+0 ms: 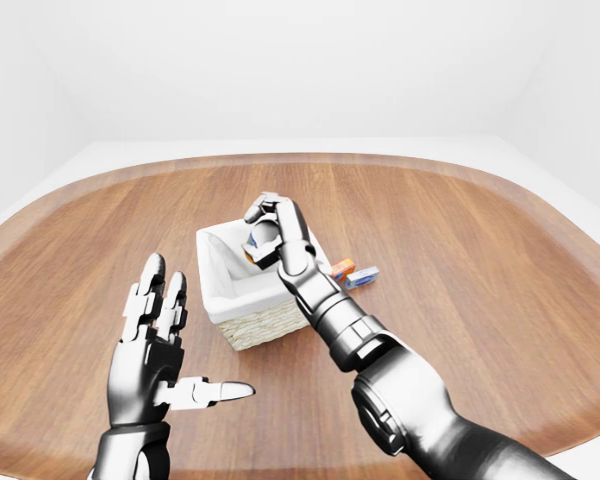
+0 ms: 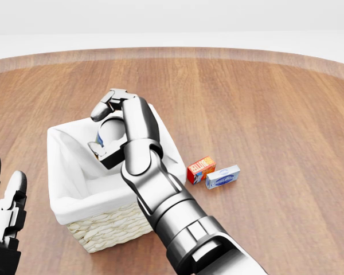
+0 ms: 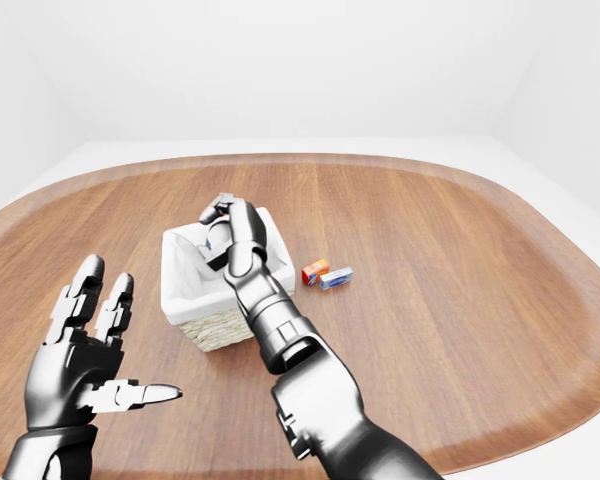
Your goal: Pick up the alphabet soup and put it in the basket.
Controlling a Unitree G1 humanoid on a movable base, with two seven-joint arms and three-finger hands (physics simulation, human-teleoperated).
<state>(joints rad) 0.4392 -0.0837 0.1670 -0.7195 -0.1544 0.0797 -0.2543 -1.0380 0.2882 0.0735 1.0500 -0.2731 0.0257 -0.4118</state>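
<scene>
**A:** What is the left-eye view showing?

**B:** The right hand (image 1: 265,232) is reaching out over the basket (image 1: 216,297), a white-lined wicker box sitting mid-table. Its fingers are curling round the alphabet soup (image 1: 257,243), a small can held just above the basket's interior. The left hand (image 1: 158,345) is hovering low on the left, near the robot, fingers spread wide and holding nothing.

**A:** And the head view?

**B:** It is looking closer. The right hand is gripping the can (image 2: 105,136) over the basket's interior, with the can sitting at about rim height. As far as the arm lets me see, the white liner (image 2: 74,166) is showing nothing else inside the basket. Just to the right of the basket, a small orange box (image 2: 200,169) and a small blue-and-white box (image 2: 222,177) are lying side by side on the wooden table (image 2: 275,114).

**A:** Is the right-eye view adding anything?

**B:** Much the same scene, shifted. The can is mostly hiding behind the fingers (image 3: 220,210) there.

**A:** So which step is this?

**B:** I am judging it as the placing step: the can is lifted and carried, but not yet released. The next move is calling for a short lowering into the liner, then opening the fingers, keeping the can clear of the right wall so it is not tipping out.
</scene>
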